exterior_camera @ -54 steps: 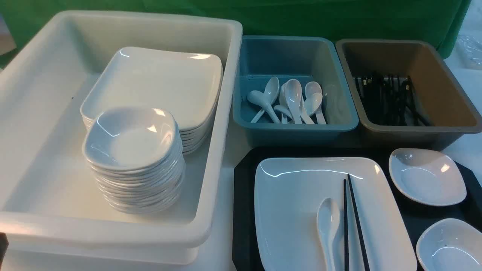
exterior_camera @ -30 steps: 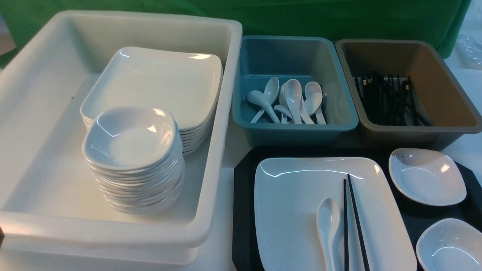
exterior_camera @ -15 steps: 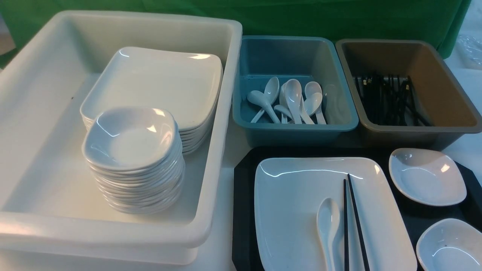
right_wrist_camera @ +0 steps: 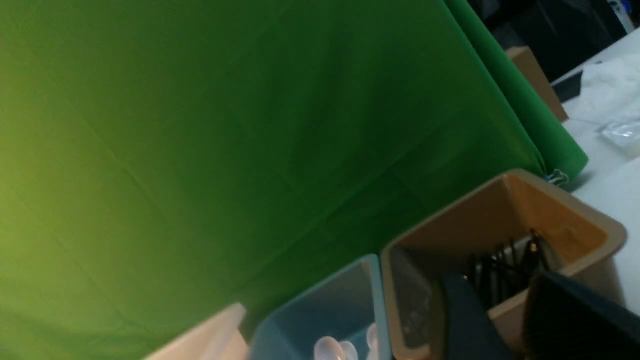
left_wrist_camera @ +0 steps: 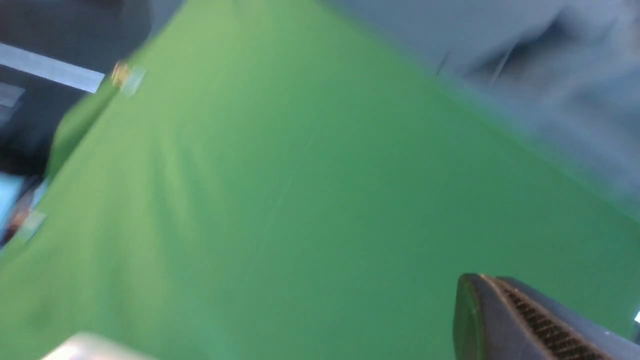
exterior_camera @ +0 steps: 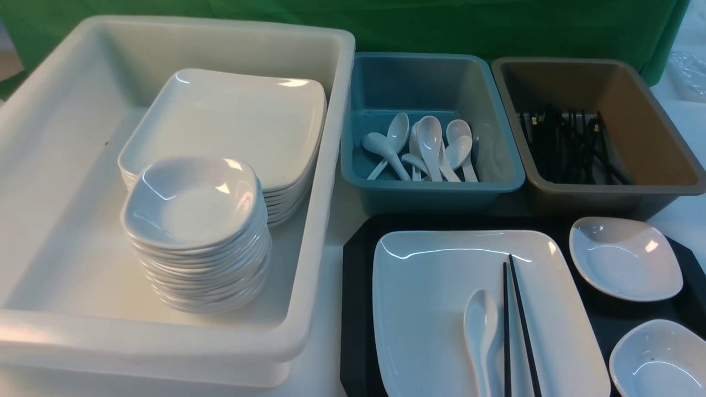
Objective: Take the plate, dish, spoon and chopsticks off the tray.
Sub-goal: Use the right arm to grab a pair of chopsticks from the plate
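Observation:
The black tray [exterior_camera: 356, 286] lies at the front right. On it rests the large white plate [exterior_camera: 430, 292]. The white spoon [exterior_camera: 481, 325] and the black chopsticks [exterior_camera: 506, 331] lie side by side on the plate. One small white dish [exterior_camera: 626, 259] sits on the tray to the right of the plate, and a second dish [exterior_camera: 659, 361] sits nearer the front. Neither gripper shows in the front view. My left gripper [left_wrist_camera: 487, 280] is shut on nothing, facing the green cloth. My right gripper [right_wrist_camera: 495, 287] is open and empty, with the tan tub [right_wrist_camera: 565, 210] beyond it.
A big white tub [exterior_camera: 331, 110] at the left holds a stack of plates [exterior_camera: 231, 116] and a stack of small dishes [exterior_camera: 190, 201]. Behind the tray stand a teal tub [exterior_camera: 513, 176] with several spoons and a tan tub [exterior_camera: 689, 182] with black chopsticks. Green cloth [exterior_camera: 441, 22] closes the back.
A dark part at the lower left edge of the front view has slipped out of view. Nothing on the tray or in the tubs has moved.

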